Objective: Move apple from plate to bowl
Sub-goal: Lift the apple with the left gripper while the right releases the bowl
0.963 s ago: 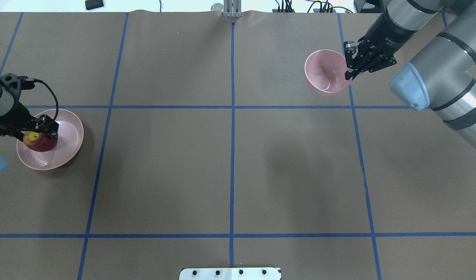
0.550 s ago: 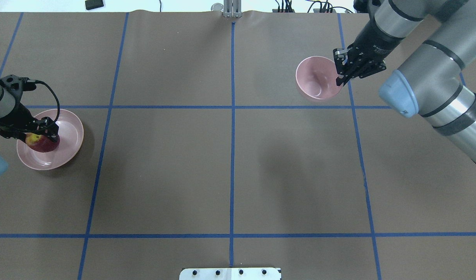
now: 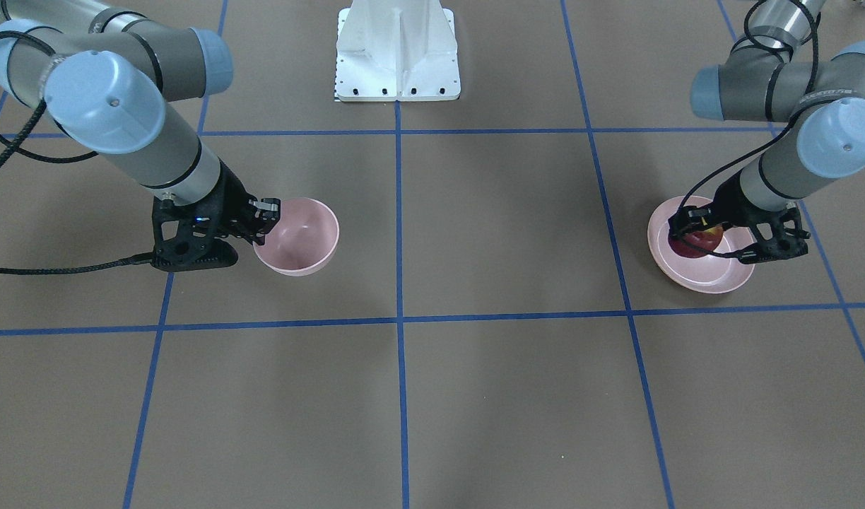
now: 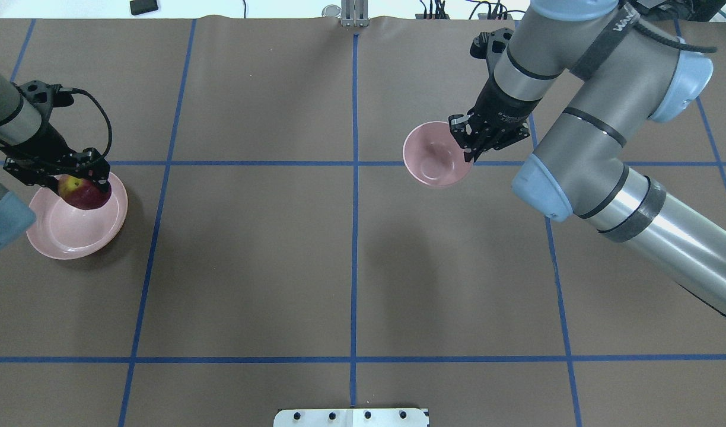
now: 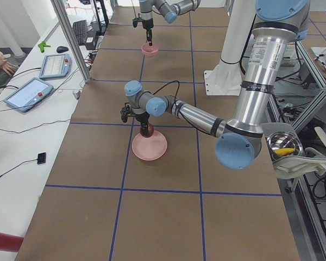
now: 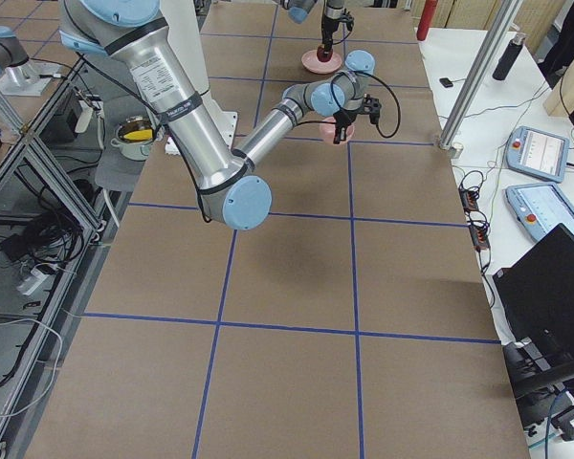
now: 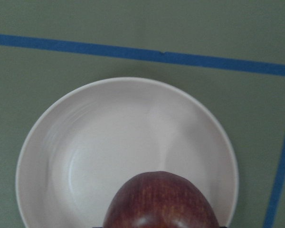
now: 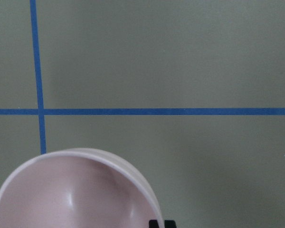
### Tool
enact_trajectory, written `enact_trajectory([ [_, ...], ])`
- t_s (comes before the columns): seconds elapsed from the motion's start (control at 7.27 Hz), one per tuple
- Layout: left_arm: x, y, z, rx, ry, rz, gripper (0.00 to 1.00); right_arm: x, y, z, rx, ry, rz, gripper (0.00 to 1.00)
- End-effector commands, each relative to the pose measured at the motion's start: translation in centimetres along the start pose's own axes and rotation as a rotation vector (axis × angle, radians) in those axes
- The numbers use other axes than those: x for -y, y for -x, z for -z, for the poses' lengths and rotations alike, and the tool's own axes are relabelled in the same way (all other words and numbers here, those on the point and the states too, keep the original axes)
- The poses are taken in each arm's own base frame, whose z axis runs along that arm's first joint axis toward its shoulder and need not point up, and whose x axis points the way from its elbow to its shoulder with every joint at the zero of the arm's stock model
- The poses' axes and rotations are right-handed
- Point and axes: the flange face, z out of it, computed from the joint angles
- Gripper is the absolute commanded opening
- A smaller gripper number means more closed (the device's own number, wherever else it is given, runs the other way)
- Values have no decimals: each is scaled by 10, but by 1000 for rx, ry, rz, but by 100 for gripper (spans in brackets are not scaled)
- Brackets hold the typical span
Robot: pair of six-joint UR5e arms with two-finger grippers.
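My left gripper [image 4: 84, 185] is shut on the dark red apple [image 4: 85, 194] and holds it just above the far part of the pale pink plate [image 4: 66, 237]. The left wrist view shows the apple [image 7: 161, 202] over the plate [image 7: 104, 137]. In the front view the apple [image 3: 697, 240] hangs over the plate [image 3: 715, 279] in the left gripper [image 3: 695, 235]. My right gripper [image 4: 467, 149] is shut on the right rim of the pink bowl [image 4: 434, 157], right of the centre line. The bowl [image 3: 298, 237] is tilted slightly in the right gripper [image 3: 263, 227]. It also shows in the right wrist view [image 8: 71, 194].
Blue tape lines [image 4: 354, 237] divide the brown table into squares. The robot's white base [image 3: 397, 56] stands at the near middle edge. The wide stretch of table between plate and bowl holds no objects. Tablets [image 5: 30, 92] lie off the far edge.
My left gripper has lifted the apple off the plate. My right gripper has carried the bowl left and nearer, toward the table's centre line.
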Motion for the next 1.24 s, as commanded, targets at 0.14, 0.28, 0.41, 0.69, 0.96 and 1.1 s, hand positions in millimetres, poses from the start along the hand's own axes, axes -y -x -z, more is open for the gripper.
enact_trajectory([
  [0.14,17,-83,55,-7,-3,3,0,41,61,-46,-4,-3,41,0],
  [0.28,17,-91,60,-28,8,3,0,57,72,-66,24,-28,22,0],
  [0.41,17,-99,65,-43,8,-3,0,58,85,-74,24,-31,22,0],
  [0.69,19,-113,74,-56,-1,-11,0,35,104,-107,-6,-19,53,0],
  [0.96,17,-121,75,-62,-2,24,0,32,117,-118,-10,-11,63,0],
  [1.1,17,-122,74,-60,1,26,0,37,129,-118,-10,-10,61,0],
])
